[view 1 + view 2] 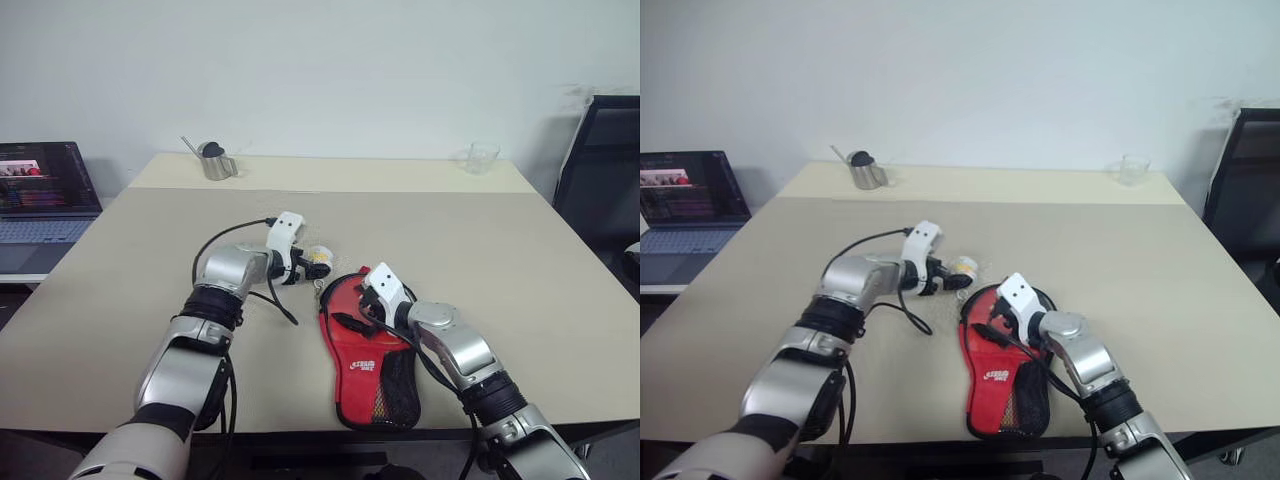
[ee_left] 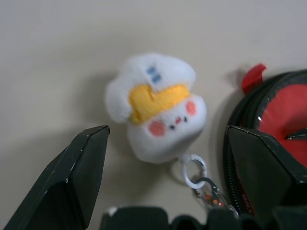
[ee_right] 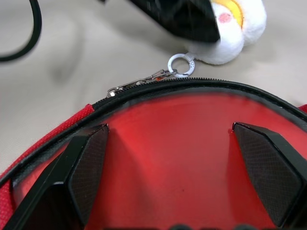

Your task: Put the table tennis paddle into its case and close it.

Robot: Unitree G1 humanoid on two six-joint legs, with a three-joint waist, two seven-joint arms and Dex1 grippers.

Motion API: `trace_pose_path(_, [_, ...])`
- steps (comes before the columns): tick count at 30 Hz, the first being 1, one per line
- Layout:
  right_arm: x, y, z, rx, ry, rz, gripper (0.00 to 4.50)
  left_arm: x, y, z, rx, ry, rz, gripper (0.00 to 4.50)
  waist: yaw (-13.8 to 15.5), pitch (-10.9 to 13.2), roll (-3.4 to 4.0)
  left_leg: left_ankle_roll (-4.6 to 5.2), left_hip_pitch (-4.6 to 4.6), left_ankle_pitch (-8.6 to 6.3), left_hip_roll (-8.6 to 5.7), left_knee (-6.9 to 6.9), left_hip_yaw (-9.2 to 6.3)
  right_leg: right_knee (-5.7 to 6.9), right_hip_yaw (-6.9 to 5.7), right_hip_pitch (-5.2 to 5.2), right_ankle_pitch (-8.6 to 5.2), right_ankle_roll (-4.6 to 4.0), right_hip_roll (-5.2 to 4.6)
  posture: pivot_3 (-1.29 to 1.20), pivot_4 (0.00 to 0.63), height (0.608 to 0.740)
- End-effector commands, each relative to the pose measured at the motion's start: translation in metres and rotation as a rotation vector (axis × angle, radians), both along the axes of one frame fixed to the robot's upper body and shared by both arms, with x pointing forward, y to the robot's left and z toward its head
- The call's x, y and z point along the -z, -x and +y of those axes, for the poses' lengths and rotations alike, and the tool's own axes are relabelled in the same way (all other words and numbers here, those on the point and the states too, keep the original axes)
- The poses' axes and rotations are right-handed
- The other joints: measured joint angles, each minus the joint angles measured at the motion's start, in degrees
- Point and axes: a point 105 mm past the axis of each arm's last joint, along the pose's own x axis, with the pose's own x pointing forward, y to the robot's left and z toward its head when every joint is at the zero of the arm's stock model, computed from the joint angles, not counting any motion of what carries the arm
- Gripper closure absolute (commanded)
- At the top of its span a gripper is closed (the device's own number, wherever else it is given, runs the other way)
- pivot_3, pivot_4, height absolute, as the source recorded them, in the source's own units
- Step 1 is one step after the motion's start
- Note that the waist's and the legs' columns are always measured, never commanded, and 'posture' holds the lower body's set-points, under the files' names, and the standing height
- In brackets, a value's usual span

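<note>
Left gripper (image 1: 306, 266) open, straddling white plush keychain (image 2: 156, 105) clipped to zip pull at round end of red-and-black paddle-shaped fabric case (image 1: 365, 365). Right gripper (image 1: 362, 303) open over case's round end; long axis runs toward robot.

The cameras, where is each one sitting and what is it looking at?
Head eyes: look down over both arms at the case on the table.
Left wrist: along the open left gripper at the plush keychain.
Right wrist: along the open right gripper over the case's red inside.
Both wrist views share the keychain.

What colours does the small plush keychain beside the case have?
The keychain is white with a yellow patch and pink cheeks; the left wrist view shows it best.
</note>
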Motion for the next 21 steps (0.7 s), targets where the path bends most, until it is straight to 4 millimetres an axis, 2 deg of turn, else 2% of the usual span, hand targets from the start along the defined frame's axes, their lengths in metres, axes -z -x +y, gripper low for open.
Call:
trace_pose_path(1, [0.026, 0.010, -0.001, -0.005, 0.062, 0.087, 0.03, -0.005, -0.005, -0.002, -0.001, 0.010, -0.029, 0.21, 0.0, 0.0, 0.00, 0.00, 0.00, 0.00, 0.00, 0.00, 0.00, 0.00, 0.00, 0.00, 0.00, 0.00, 0.00, 0.00, 0.150, 0.740])
trace_pose_path(11, [0.025, 0.014, 0.000, -0.010, 0.058, 0.085, 0.03, 0.004, -0.014, -0.015, 0.015, -0.009, -0.050, 0.21, 0.3, 0.0, 0.01, 0.00, 0.04, 0.00, -0.03, 0.03, -0.06, -0.01, -0.09, 0.10, 0.00, 0.00, -0.03, 0.00, 0.150, 0.740])
trace_pose_path(14, [0.025, 0.014, 0.000, -0.012, 0.059, 0.086, 0.00, 0.005, -0.015, -0.016, 0.011, -0.015, -0.054, 0.82, 0.3, 0.0, 0.01, 0.00, 0.03, 0.00, -0.03, 0.02, -0.06, -0.03, -0.11, 0.10, 0.00, 0.00, -0.03, 0.00, 0.150, 0.740])
trace_pose_path(21, [0.026, 0.015, 0.003, -0.027, 0.062, 0.088, 0.00, 0.008, -0.017, -0.015, 0.000, -0.027, -0.057, 3.29, 0.3, 0.0, 0.01, 0.00, 0.02, 0.00, -0.03, 0.00, -0.06, -0.08, -0.11, 0.10, 0.00, 0.01, -0.03, 0.00, 0.150, 0.740])
